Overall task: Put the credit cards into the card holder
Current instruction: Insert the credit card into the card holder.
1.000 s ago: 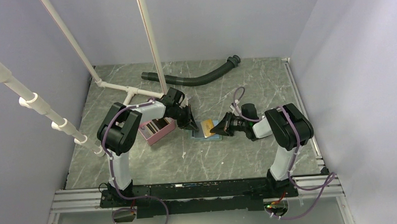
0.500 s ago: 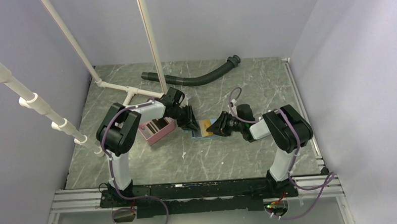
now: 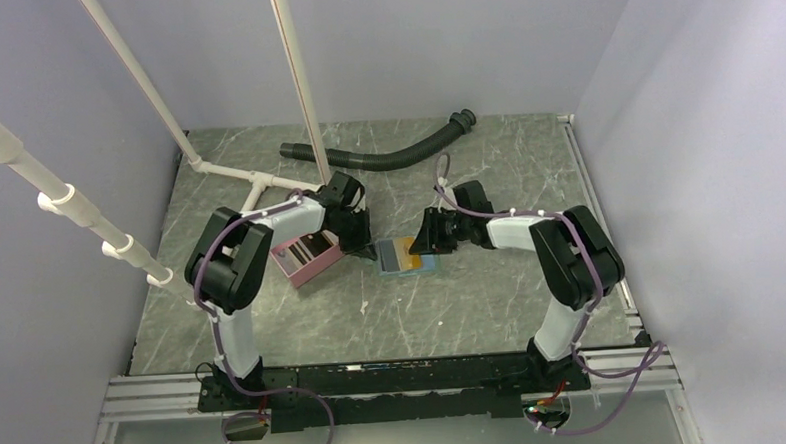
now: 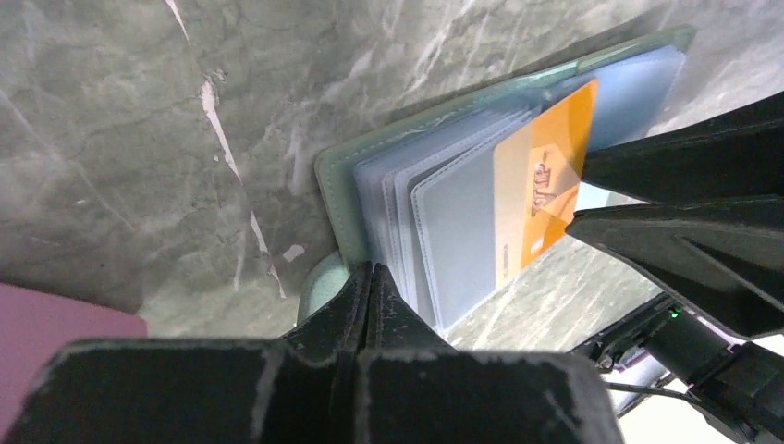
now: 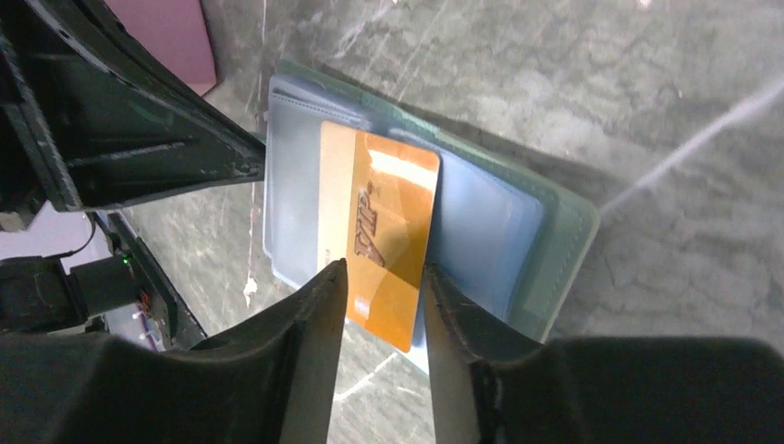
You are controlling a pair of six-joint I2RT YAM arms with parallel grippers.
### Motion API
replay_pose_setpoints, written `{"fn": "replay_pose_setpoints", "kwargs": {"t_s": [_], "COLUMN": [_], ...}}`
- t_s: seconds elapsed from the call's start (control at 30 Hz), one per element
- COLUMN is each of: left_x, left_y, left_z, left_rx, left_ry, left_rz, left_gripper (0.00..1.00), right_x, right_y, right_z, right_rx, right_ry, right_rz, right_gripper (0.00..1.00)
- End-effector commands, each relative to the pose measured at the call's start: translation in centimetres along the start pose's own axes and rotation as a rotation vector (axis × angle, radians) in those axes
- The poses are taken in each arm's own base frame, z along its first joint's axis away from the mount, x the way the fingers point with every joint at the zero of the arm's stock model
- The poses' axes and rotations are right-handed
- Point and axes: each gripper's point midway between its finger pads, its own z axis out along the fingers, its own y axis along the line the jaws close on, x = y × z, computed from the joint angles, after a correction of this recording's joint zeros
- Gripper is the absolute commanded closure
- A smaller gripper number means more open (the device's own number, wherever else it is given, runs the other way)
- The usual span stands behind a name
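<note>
The light-blue card holder (image 3: 407, 258) lies open on the table, its clear sleeves fanned out (image 4: 444, 199). An orange-yellow credit card (image 5: 388, 231) lies on it with one long edge tucked under a sleeve and the other lying free over the holder. My right gripper (image 5: 381, 270) is open, with a finger along each long edge of the card's free end. My left gripper (image 4: 372, 270) is shut and empty, its tips at the holder's near edge by the sleeve spines. In the top view the left gripper (image 3: 357, 234) and the right gripper (image 3: 425, 243) flank the holder.
A pink open-topped box (image 3: 308, 256) stands just left of the holder, beside the left arm. A black corrugated hose (image 3: 386, 157) lies at the back. White pipes (image 3: 257, 183) cross the back left. A rail (image 3: 593, 203) runs along the right edge.
The right arm has swung up and back, and its gripper now reaches the card from the upper right. The left gripper has drawn back slightly to the left. The card sits further over the holder.
</note>
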Motion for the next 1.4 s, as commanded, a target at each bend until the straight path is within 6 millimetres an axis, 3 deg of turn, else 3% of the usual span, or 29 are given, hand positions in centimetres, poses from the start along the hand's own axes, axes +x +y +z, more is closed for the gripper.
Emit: {"fn": "replay_pose_setpoints", "kwargs": {"t_s": [0.0,0.17,0.37,0.53,0.63,0.7,0.77,0.9,1.03,1.13,1.2,1.27,1.37], "left_x": [0.6,1.3,1.1,0.8,0.2,-0.3,-0.6,-1.0,-2.7,-4.5,-5.3,-5.6,-6.1], "left_y": [2.5,1.7,0.3,-0.3,-2.3,-3.9,-4.7,-2.8,1.7,3.7,4.0,4.7,5.0], "left_z": [1.4,2.8,3.0,1.3,-1.6,-4.3,-7.3,-12.8,-16.5,-17.5,-17.5,-16.8,-16.1], "left_rx": [-0.122,-0.11,-0.087,-0.091,-0.045,-0.017,-0.009,-0.03,0.013,0.146,0.265,0.316,0.362], "left_ry": [0.009,0.039,0.038,0.029,-0.004,-0.037,-0.074,-0.147,-0.262,-0.351,-0.407,-0.445,-0.48], "left_rz": [0.011,0.024,0.044,0.065,0.096,0.128,0.15,0.109,-0.041,-0.161,-0.214,-0.249,-0.27], "left_gripper": [1.0,1.0,1.0,0.99,0.77,0.57,0.45,0.27,0.27,0.34,0.35,0.35,0.47], "right_x": [0.9,1.4,1.3,0.2,0.0,0.4,0.8,0.9,1.2,1.4,1.3,1.3,1.4], "right_y": [-0.7,2.9,7.2,4.9,3.7,2.9,2.8,3.6,3.9,4.2,4.6,4.7,4.6], "right_z": [1.1,1.8,2.3,0.9,-1.2,-2.3,-3.3,-4.5,-4.1,-3.8,-3.7,-3.8,-4.1], "right_rx": [-0.004,-0.107,-0.254,-0.097,0.041,0.104,0.131,0.116,0.085,0.059,0.039,0.037,0.045], "right_ry": [0.068,0.075,0.049,0.01,0.01,0.021,0.017,0.004,0.012,0.02,0.021,0.022,0.013], "right_rz": [-0.026,-0.047,-0.064,-0.107,-0.154,-0.172,-0.19,-0.201,-0.184,-0.168,-0.165,-0.166,-0.168], "right_gripper": [0.65,0.72,0.72,0.63,0.55,0.52,0.5,0.48,0.49,0.49,0.49,0.5,0.5]}}
